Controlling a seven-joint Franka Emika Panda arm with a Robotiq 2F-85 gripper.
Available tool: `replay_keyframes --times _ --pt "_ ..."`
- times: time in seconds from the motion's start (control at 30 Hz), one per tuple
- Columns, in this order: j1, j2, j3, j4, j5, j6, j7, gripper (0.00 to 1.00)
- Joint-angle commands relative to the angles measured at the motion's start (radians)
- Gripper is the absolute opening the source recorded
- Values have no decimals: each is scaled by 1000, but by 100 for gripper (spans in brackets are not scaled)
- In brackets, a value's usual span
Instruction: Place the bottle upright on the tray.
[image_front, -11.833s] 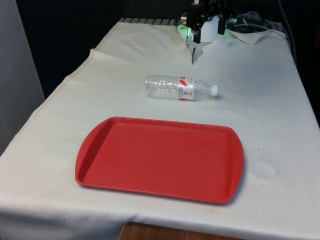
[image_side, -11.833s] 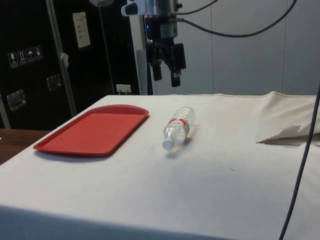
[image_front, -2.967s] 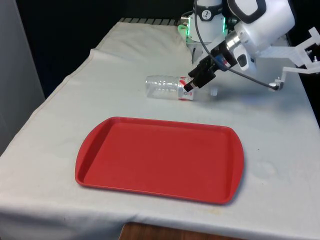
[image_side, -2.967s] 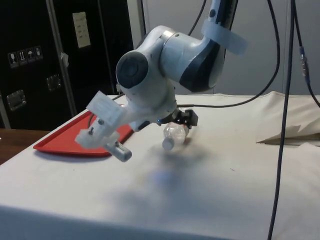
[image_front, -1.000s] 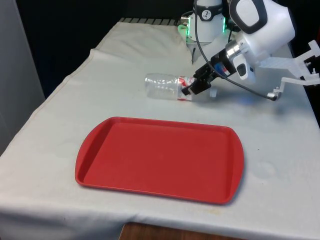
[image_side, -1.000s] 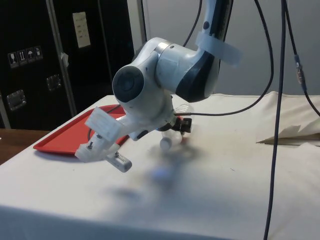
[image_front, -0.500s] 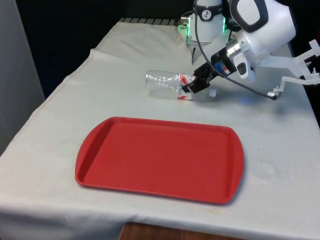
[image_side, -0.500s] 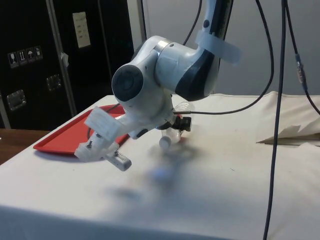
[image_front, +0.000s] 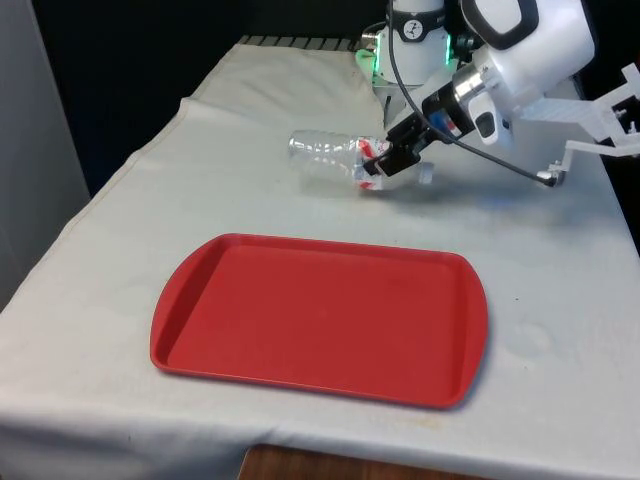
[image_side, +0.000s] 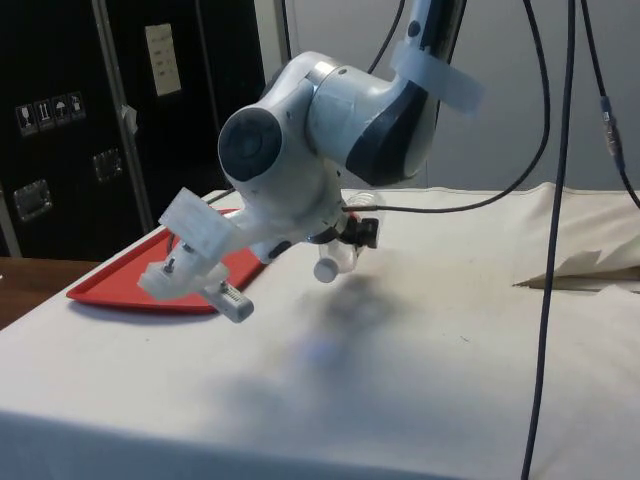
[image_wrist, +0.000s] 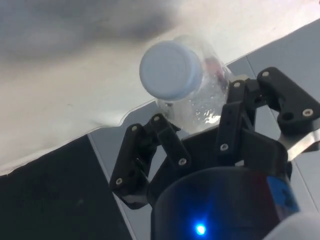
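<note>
Bottle (image_front: 335, 159) lifted, gripper (image_front: 388, 163) clamping, label unreadable

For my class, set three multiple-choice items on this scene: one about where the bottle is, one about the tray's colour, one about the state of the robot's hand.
1. Where is the bottle?
A. Standing on the tray
B. Beyond the tray, lifted off the cloth
C. Under the tray

2. What colour is the tray?
A. Blue
B. Green
C. Red

3. What is the hand doing?
A. Gripping the bottle near its cap end
B. Hanging open above the tray
C. Holding the tray's rim

Answers: 1 B, the bottle hangs clear of the cloth in the side view. 2 C, the tray is red. 3 A, the hand closes round the bottle.
</note>
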Motion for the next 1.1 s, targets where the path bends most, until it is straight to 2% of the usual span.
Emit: replay_keyframes --times 0.0,0.07,0.33,0.37,0.4,0.47,0.63,0.67,0.87,0.93,1.0,1.07 --pt "-4 -12 3 -4 12 -1 -14 34" --pt "-1 -8 0 -2 3 0 -8 34" --pt "-11 -35 1 -5 21 4 -43 34" --pt "-6 -27 -1 -1 11 -1 -32 34" --pt "-12 -38 1 -5 22 4 -46 34" --pt "-14 -49 1 -5 26 4 -58 34" --pt "-17 -68 1 -6 36 2 -78 34" --pt "-14 -66 -2 -2 32 -1 -76 34" --pt "-21 -101 0 -2 55 1 -117 34" --pt "-17 -93 -2 -1 44 -1 -105 34" --pt "-24 -112 -1 0 63 3 -132 34" --pt "-25 -118 -1 1 68 5 -140 34"
